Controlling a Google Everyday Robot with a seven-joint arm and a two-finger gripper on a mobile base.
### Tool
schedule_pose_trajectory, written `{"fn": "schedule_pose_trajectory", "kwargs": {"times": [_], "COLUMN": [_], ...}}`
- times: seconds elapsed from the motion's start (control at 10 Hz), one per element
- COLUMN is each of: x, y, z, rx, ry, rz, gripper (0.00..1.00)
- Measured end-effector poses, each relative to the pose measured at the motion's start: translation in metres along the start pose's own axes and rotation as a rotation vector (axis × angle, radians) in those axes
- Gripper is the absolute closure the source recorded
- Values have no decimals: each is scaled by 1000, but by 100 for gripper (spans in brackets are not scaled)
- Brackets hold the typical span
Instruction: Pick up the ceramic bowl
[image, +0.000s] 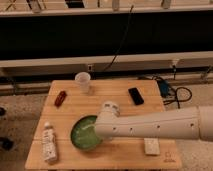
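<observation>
The ceramic bowl (83, 134) is a round, glossy green bowl with pale marks inside, held up by its right rim over the front left part of the wooden table (120, 102). My white arm reaches in from the right across the table front. The gripper (102, 129) is at the arm's end over the bowl's right rim, and the wrist hides the fingers and that side of the bowl.
A translucent white plastic cup (82, 82) stands at the back left. A red item (60, 98) lies left of it. A white bottle (48, 142) lies at the front left. A black phone (135, 95) lies at the back right, and a white block (151, 146) lies at the front right.
</observation>
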Motion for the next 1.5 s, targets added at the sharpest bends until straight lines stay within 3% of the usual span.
{"fn": "schedule_pose_trajectory", "kwargs": {"times": [1.5], "x": [26], "y": [-14], "z": [-30], "rx": [-8], "ry": [74], "rz": [-60], "gripper": [100]}}
